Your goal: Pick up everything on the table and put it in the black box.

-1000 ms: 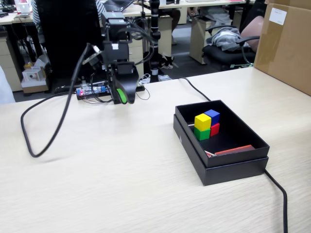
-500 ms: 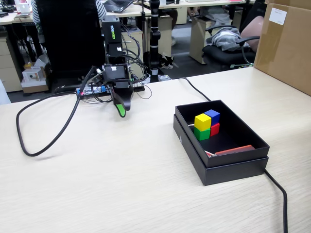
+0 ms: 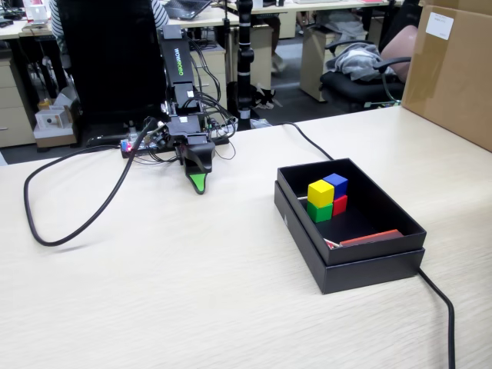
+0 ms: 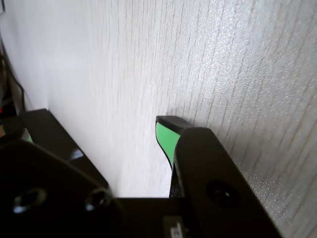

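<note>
Four cubes sit stacked inside the black box [image 3: 361, 265] at the right of the fixed view: yellow [image 3: 320, 192] on green [image 3: 319, 211], blue [image 3: 336, 184] on red [image 3: 340, 204]. My gripper [image 3: 198, 184] hangs tip-down over the pale table [image 3: 192, 300] at the back, well left of the box, close above the surface. In the wrist view the gripper [image 4: 99, 121] is open, with only bare table [image 4: 223, 59] between the green-padded finger [image 4: 166, 139] and the other black jaw. It holds nothing.
A black cable [image 3: 69, 223] loops across the table's left side from the arm. Another cable [image 3: 442, 307] runs past the box to the front right. A big brown carton [image 3: 453, 73] stands at the back right. A flat red-edged item [image 3: 369, 238] lies in the box.
The arm has folded down and the gripper has dropped towards the table, ending slightly lower and to the right. The cable loop has shifted left. The cubes have not moved.
</note>
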{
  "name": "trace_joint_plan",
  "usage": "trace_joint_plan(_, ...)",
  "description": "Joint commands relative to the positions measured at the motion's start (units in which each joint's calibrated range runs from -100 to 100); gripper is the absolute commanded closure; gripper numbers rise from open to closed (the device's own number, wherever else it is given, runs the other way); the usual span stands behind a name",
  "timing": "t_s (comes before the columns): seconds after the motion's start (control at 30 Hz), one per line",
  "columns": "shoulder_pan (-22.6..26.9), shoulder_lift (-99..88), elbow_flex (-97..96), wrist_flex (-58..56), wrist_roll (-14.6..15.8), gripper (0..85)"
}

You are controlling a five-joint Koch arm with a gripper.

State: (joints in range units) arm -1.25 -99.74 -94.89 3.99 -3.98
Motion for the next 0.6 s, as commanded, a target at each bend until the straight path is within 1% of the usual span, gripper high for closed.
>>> trace_joint_plan(0.0,0.29,-0.26,-1.39,0.20,0.24,36.8)
trace_joint_plan(0.2,1.61,-0.26,-2.66,-3.25,0.15,37.1)
trace_joint_plan(0.57,1.61,-0.26,-2.30,-3.51,-0.10,37.0)
